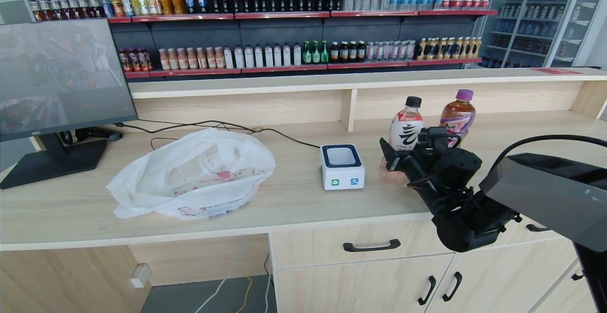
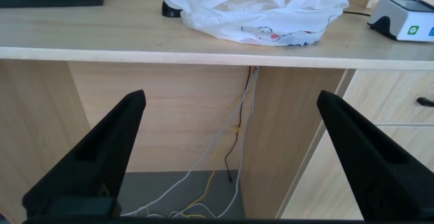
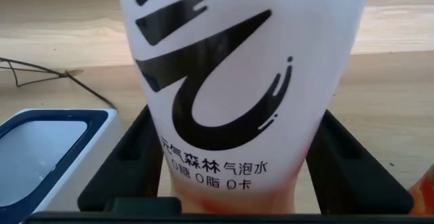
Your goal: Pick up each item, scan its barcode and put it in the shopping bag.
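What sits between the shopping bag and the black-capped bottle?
The white barcode scanner, with bare counter separating it from shopping bag and black-capped bottle, seen in the head view.

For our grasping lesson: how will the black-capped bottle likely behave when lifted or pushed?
The bottle stands tall and narrow, so a high push could tip it. Round-bodied, it would probably roll once down. Its smooth wrap may be slippery.

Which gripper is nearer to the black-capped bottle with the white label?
Right. The right gripper is at the black-capped bottle's lower half on the counter. The left gripper hangs below the counter's edge, in front of the shopping bag, well away.
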Motion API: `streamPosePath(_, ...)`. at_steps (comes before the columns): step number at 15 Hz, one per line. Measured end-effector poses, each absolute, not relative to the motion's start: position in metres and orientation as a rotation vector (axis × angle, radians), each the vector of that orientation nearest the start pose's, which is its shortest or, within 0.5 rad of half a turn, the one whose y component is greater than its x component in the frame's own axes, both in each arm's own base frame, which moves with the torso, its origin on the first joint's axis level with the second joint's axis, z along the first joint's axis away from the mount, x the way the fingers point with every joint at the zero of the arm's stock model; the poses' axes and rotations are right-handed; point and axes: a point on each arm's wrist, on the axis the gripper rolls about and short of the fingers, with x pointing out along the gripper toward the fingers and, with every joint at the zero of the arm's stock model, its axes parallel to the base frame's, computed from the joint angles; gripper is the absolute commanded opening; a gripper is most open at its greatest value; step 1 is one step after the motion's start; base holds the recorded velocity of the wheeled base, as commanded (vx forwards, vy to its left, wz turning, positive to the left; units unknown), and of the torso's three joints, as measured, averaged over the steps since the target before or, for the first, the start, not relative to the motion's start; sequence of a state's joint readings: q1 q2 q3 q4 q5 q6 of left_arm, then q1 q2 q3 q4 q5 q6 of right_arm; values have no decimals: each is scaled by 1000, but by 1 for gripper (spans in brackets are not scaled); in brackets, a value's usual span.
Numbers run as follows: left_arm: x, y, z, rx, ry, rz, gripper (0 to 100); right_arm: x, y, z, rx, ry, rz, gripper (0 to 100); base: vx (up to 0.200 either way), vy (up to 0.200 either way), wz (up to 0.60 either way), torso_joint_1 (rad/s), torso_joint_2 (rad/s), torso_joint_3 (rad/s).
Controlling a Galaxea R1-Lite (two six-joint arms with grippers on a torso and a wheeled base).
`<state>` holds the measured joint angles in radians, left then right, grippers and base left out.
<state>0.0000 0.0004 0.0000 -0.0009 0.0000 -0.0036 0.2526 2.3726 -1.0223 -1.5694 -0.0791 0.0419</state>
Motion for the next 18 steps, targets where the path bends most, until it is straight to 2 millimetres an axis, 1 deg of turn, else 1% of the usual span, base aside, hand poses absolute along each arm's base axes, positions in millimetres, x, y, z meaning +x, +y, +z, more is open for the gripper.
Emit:
streamPosePath(3,-23,0,76,-3,-1,0,100,414,105,78,77,-215,177,0,0,0,0,0,0,0)
streamPosePath(6,-23,0,76,-4,-2,0,100,416,99,81,71,-223,161,0,0,0,0,0,0,0)
streamPosePath(9,-23,0,76,-3,-1,0,100,418,97,91,85,-259,153,0,0,0,0,0,0,0)
streamPosePath(11,-23,0,76,-3,-1,0,100,416,96,104,87,-290,156,0,0,0,0,0,0,0)
streamPosePath(15,-23,0,75,-2,0,0,100,403,93,130,89,-336,156,0,0,0,0,0,0,0)
streamPosePath(18,-23,0,75,-2,0,0,100,386,90,140,80,-329,154,0,0,0,0,0,0,0)
